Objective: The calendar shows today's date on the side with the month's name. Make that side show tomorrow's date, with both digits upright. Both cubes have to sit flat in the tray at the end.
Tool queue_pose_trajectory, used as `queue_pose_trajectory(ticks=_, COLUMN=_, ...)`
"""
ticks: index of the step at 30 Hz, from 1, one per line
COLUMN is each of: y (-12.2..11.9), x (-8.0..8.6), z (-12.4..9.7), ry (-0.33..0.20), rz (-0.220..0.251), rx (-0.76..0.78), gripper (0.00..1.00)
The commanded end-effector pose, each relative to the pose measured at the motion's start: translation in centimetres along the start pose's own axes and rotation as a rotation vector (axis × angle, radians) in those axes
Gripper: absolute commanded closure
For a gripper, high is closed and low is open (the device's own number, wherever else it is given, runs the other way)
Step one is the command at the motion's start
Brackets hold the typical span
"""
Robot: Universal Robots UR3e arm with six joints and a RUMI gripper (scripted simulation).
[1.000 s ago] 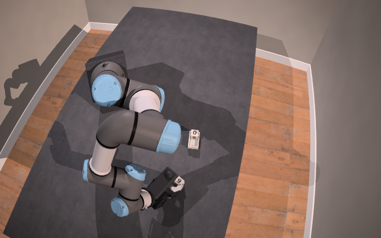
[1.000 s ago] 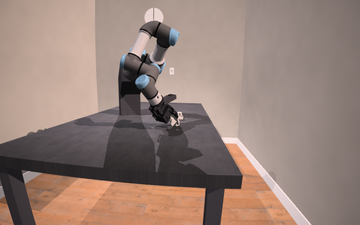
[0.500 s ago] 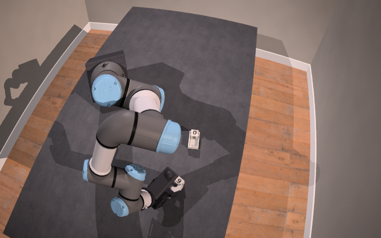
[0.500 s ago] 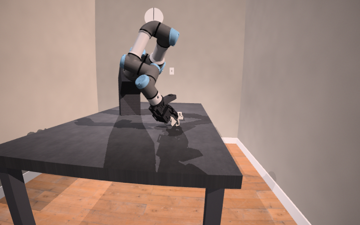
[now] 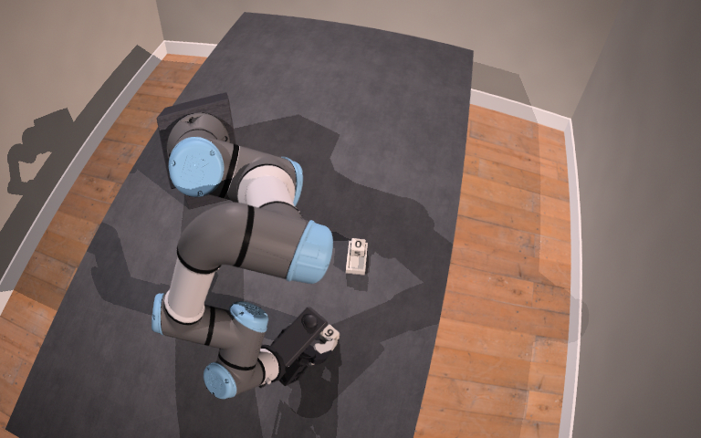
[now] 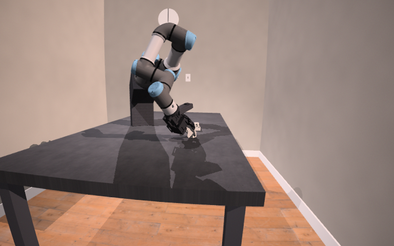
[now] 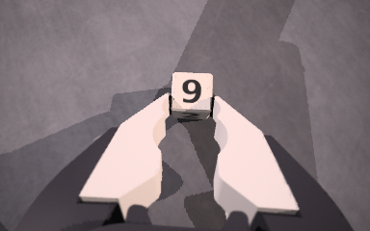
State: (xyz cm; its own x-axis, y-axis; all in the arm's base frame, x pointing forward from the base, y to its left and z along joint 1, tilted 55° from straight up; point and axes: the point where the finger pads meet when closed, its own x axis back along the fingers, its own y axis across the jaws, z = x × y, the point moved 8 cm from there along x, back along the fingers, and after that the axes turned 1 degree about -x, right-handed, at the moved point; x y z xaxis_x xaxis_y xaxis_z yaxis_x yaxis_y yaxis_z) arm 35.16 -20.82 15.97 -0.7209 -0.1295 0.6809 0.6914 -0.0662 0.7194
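The calendar (image 5: 356, 271) (image 6: 197, 128) lies at one o'clock from my end effector (image 5: 327, 343) (image 6: 191, 132) (image 7: 192, 105), which grips the 9 cube (image 5: 329, 333) (image 7: 192, 91)

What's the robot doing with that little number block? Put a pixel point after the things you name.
The robot arm's pincer (image 5: 330, 338) (image 6: 192, 131) (image 7: 191, 96) is shut on a white cube (image 5: 329, 331) (image 7: 192, 91) with a 9 on it. The calendar's tray (image 5: 355, 271) sits apart on the table (image 5: 392, 92) (image 6: 86, 162), with the other cube (image 5: 358, 245) (image 6: 197, 125) in it. So the date isn't finished: the held cube still has to go in the tray.
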Motion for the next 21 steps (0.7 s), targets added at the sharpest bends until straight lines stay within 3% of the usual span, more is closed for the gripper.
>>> queue_pose_trajectory(ticks=1, y=0.03, x=0.02, z=0.01, ry=-0.001, rz=0.0, rx=0.001, gripper=0.9)
queue_pose_trajectory(ticks=13, y=0.03, x=0.02, z=0.01, ry=-0.001, rz=0.0, rx=0.001, gripper=0.9)
queue_pose_trajectory(ticks=21, y=0.03, x=0.02, z=0.01, ry=-0.001, rz=0.0, rx=0.001, gripper=0.79)
